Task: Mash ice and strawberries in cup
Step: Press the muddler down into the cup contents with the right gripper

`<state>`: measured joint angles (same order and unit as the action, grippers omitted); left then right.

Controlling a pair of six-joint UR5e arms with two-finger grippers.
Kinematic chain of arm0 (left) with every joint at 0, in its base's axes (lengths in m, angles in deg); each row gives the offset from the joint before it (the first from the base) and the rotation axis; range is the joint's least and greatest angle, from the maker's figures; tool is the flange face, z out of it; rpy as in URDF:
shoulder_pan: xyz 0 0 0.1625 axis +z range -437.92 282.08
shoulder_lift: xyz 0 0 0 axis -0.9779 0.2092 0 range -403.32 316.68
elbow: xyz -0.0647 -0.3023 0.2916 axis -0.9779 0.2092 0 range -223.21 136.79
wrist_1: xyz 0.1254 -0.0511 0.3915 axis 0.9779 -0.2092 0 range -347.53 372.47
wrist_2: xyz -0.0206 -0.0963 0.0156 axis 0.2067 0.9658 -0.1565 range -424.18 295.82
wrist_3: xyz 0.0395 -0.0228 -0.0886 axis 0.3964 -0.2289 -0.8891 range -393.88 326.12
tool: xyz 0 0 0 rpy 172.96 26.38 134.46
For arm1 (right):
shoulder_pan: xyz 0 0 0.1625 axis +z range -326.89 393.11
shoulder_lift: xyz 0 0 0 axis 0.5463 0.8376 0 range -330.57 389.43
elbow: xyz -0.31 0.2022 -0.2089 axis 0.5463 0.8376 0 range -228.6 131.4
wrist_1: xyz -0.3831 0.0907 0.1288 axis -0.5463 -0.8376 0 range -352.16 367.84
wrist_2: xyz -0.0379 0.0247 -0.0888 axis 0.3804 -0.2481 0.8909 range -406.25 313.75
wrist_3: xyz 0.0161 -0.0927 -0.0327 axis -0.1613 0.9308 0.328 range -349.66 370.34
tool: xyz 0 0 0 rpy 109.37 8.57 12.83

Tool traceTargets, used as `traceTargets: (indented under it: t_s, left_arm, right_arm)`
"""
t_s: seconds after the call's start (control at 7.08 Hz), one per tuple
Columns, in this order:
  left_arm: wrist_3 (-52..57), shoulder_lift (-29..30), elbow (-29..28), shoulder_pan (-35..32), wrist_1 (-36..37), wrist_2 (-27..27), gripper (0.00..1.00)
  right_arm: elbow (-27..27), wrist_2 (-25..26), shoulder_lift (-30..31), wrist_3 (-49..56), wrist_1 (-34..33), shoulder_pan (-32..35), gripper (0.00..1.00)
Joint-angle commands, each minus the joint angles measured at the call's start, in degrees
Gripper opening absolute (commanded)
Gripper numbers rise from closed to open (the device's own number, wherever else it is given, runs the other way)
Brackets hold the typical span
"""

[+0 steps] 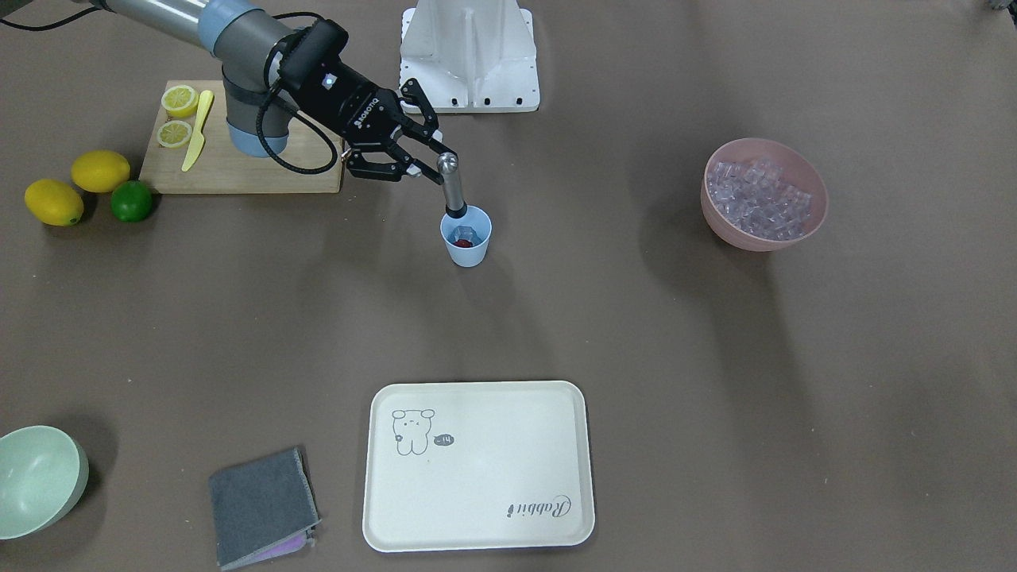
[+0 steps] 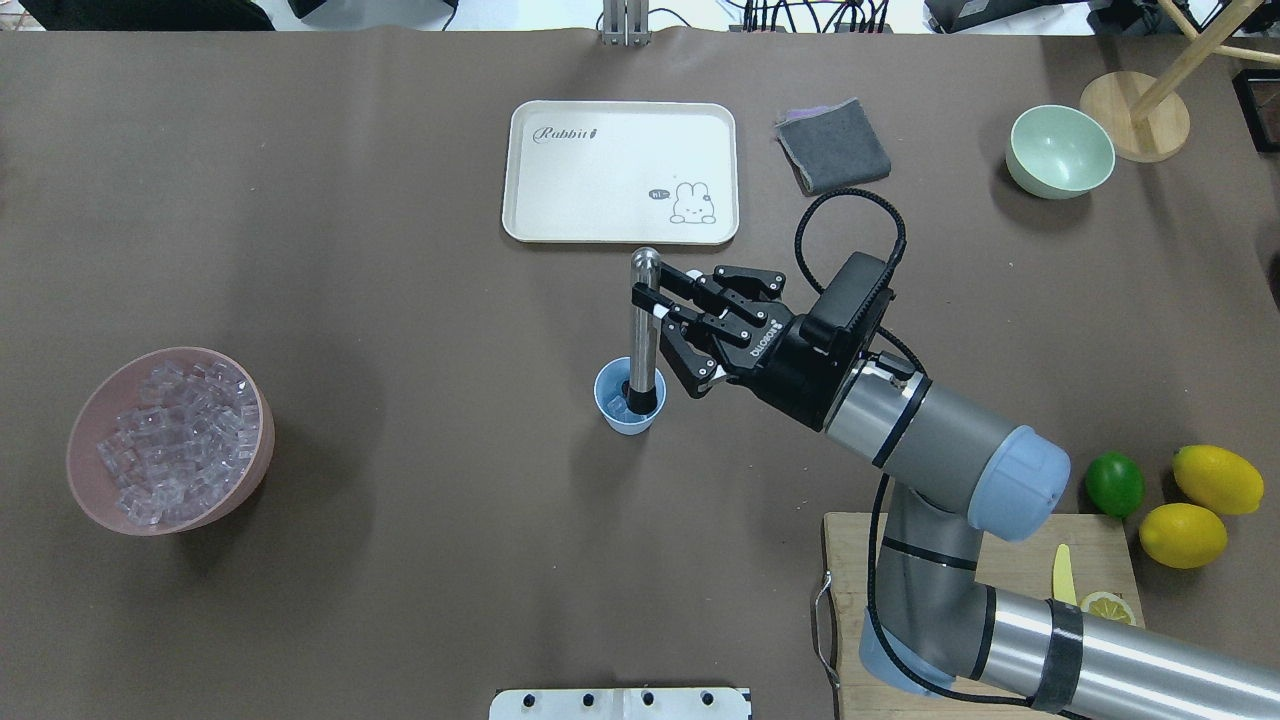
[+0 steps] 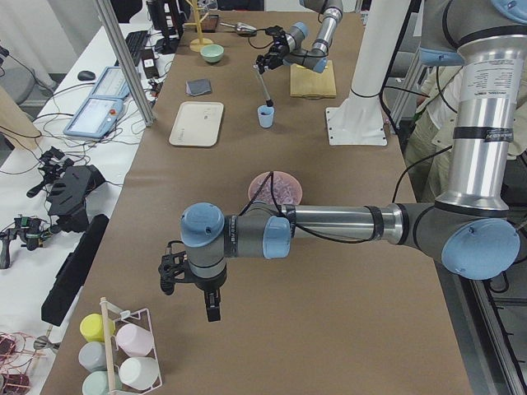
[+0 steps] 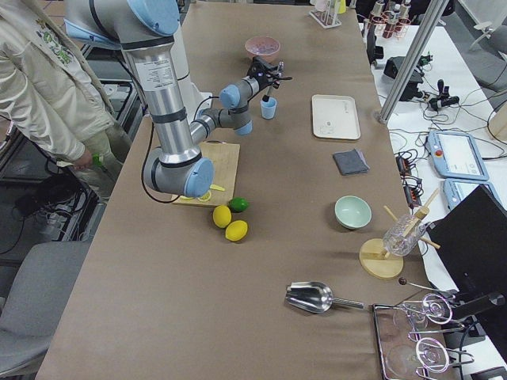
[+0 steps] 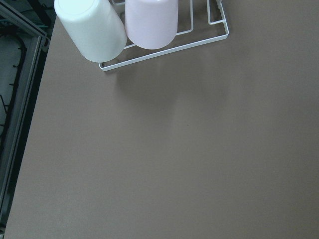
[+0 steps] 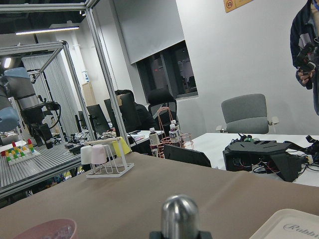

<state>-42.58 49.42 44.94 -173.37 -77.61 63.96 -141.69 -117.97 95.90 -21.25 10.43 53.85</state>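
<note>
The light-blue cup (image 1: 466, 246) stands mid-table, also in the overhead view (image 2: 622, 408). Inside it lie a small red strawberry (image 1: 462, 241) and a clear ice cube (image 1: 464, 231). My right gripper (image 1: 435, 159) is shut on the upper end of a metal muddler (image 2: 643, 330). The muddler is held over the cup, its black tip just at the rim. More ice (image 2: 170, 435) fills the pink bowl (image 2: 88, 500) far to the side. My left gripper (image 3: 212, 311) hangs over bare table far from the cup; I cannot tell whether it is open or shut.
A white tray (image 2: 620, 115), a grey cloth (image 2: 833, 146) and a pale green bowl (image 2: 1058, 155) lie beyond the cup. A cutting board (image 1: 238, 171) with lemon halves and a yellow knife, two lemons and a lime (image 1: 131, 201) lie by the right arm. A cup rack (image 5: 149, 30) shows under the left wrist.
</note>
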Motion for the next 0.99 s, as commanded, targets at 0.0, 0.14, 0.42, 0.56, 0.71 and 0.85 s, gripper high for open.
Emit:
traceTargets:
  t_s: [0.0,0.14,0.42,0.56,0.71,0.85]
  left_arm:
    - [0.0,0.15,-0.08,0.0,0.0,0.0,0.98]
    - [0.0,0.15,-0.08,0.0,0.0,0.0,0.98]
    - [0.0,0.24,-0.6,0.09,0.0,0.0,0.98]
    - [0.0,0.33,-1.12,0.09,-0.09,0.0,0.98]
    - [0.0,0.42,-1.13,0.18,-0.09,0.0,0.98]
    - [0.0,0.42,-1.13,0.18,-0.09,0.0,0.98]
  right_arm:
    - [0.1,1.68,-0.55,1.18,0.4,-0.44,0.0]
    - [0.19,1.68,-1.33,1.44,-0.04,0.61,0.0]
    - [1.06,1.85,-2.57,1.44,-0.57,1.15,0.0]
    - [2.54,1.94,-3.44,1.53,-0.57,1.15,0.0]
    - [3.52,2.03,-3.71,1.53,-0.57,1.59,0.0]
    - [4.74,2.46,-4.24,1.97,-0.66,1.85,0.0]
